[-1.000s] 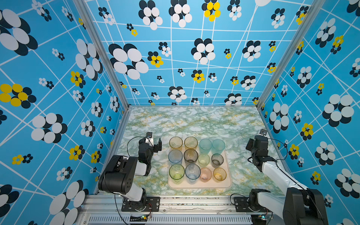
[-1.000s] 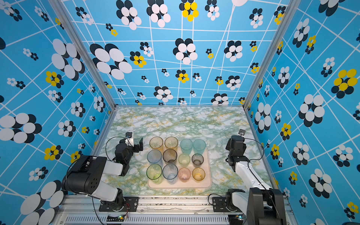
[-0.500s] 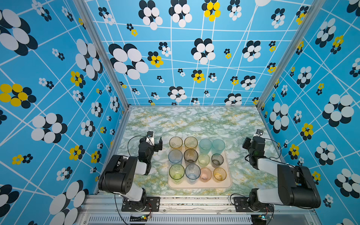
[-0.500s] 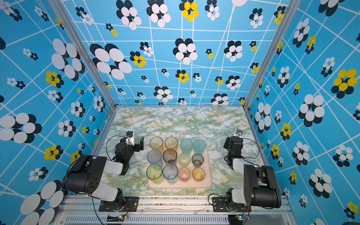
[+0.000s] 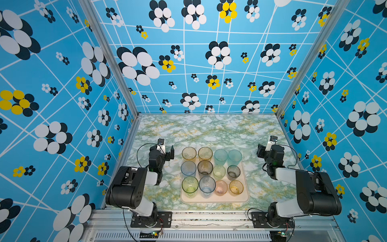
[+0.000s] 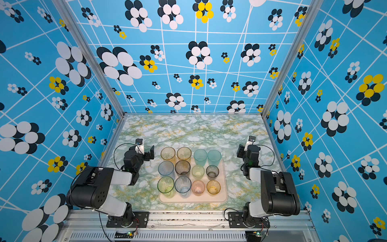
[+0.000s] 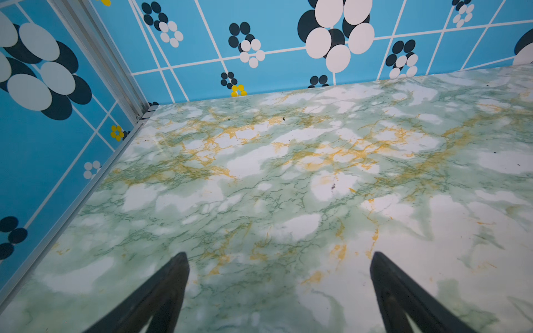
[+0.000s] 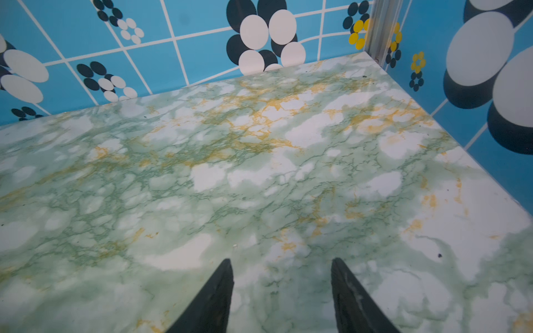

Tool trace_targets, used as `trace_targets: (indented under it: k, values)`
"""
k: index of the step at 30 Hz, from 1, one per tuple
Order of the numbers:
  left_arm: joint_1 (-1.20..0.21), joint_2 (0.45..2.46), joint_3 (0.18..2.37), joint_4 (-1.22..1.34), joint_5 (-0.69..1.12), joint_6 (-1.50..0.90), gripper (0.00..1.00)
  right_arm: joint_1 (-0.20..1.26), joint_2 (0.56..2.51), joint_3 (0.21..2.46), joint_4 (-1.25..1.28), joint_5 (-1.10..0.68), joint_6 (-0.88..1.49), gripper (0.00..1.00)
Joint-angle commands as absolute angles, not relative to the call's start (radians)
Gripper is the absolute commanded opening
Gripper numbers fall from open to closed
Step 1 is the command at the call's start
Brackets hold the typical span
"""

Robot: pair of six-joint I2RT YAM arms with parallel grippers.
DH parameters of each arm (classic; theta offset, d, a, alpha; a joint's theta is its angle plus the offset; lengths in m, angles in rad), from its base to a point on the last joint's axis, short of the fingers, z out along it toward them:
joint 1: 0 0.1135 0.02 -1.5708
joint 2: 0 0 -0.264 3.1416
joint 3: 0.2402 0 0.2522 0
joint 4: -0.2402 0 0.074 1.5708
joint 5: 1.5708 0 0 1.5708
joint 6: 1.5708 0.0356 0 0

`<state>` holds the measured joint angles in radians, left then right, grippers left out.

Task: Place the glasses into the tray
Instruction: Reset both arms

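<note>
Left hand [image 7: 278, 259]: spread wide, empty, over bare desk [image 5: 209, 130], near the left edge of the tray [image 5: 246, 198]. Glasses [image 5: 205, 167]: twelve, upright, three rows of four, all in the tray, between both hands, touched by neither. Trays: one. Right hand [image 8: 281, 262]: partly spread, empty, farther off to the tray's right.

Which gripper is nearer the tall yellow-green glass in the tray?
Left. The left gripper hangs off the tray edge nearest the tall yellow-green glass; the right gripper, off the opposite edge.
</note>
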<state>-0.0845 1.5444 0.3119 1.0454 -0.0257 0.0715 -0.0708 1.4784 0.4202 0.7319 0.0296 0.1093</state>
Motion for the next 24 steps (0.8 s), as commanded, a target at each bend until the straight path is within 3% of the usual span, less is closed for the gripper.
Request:
trace_targets:
  k: [1,9,13,14,15,16,17,24]
  values:
    - [-0.077,1.545,0.328,1.014,-0.028,0.064,0.99,-0.074,1.494,0.437,0.769,-0.045,0.074,0.57]
    - [-0.074,1.543,0.345,0.982,-0.054,0.049,0.99,-0.051,1.558,0.347,1.002,0.026,0.072,0.56]
    - [-0.074,1.544,0.345,0.981,-0.054,0.049,0.99,-0.016,1.553,0.369,0.946,0.130,0.061,0.57]
    - [-0.074,1.544,0.345,0.982,-0.053,0.049,0.99,0.000,1.551,0.371,0.941,0.178,0.053,0.59]
    - [-0.074,1.545,0.346,0.981,-0.054,0.049,0.99,0.023,1.552,0.370,0.943,0.253,0.047,0.76]
    - [-0.073,1.545,0.348,0.979,-0.055,0.048,0.99,0.042,1.556,0.364,0.961,0.323,0.046,0.99]
    - [-0.072,1.545,0.350,0.973,-0.065,0.042,0.99,0.058,1.560,0.359,0.983,0.388,0.053,0.99]
    - [-0.061,1.545,0.370,0.939,-0.100,0.014,0.99,0.059,1.560,0.359,0.980,0.390,0.054,0.99]
